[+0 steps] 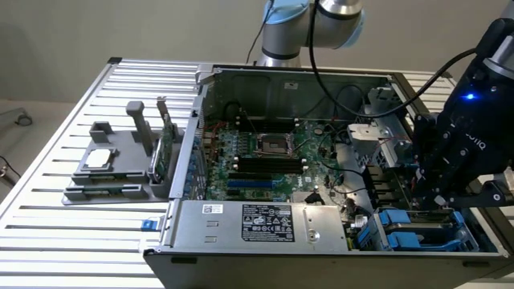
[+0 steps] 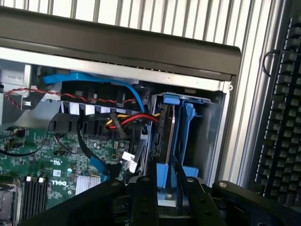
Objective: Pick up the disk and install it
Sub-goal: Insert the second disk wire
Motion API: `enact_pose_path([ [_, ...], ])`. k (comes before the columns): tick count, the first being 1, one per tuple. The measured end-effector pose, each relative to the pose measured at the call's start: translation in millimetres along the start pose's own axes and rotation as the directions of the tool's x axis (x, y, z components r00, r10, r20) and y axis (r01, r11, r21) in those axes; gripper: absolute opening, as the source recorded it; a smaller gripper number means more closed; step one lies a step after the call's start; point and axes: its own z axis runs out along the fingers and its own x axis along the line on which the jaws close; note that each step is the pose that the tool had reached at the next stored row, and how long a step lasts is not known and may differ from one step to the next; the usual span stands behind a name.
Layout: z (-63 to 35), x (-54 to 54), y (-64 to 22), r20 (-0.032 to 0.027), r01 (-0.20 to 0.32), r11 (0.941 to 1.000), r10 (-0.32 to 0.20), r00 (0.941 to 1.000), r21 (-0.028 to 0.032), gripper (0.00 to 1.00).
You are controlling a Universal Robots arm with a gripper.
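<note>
My gripper pinches the blue-framed disk, its fingers pressed on either flank of the carrier's near edge. The disk stands on edge inside the blue drive bay, at the case's front corner on the exterior view's right. To seat it well, I judge I must keep it square to the bay walls and push straight along the rails, clear of the red and yellow power cable and the blue data cable just beside. Beyond lies the motherboard.
</note>
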Motion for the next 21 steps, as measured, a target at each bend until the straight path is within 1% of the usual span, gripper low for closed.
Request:
enact_pose_path([
  [2,0.0,0.8,-6.4,0.0000,-0.002,1.0000,0.002,1.0000,0.0001,0.27],
  [3,0.0,1.1,-8.3,-0.0001,-0.003,1.0000,0.003,1.0000,0.0001,0.27],
  [18,-0.2,1.7,-8.8,0.0002,-0.003,1.0000,0.003,1.0000,0.0002,0.27],
  [19,-0.2,1.9,-9.6,0.0002,-0.003,1.0000,0.003,1.0000,-0.0003,0.27],
  [21,-0.4,5.1,-13.3,0.0013,-0.004,1.0000,0.004,1.0000,-0.0090,0.27],
])
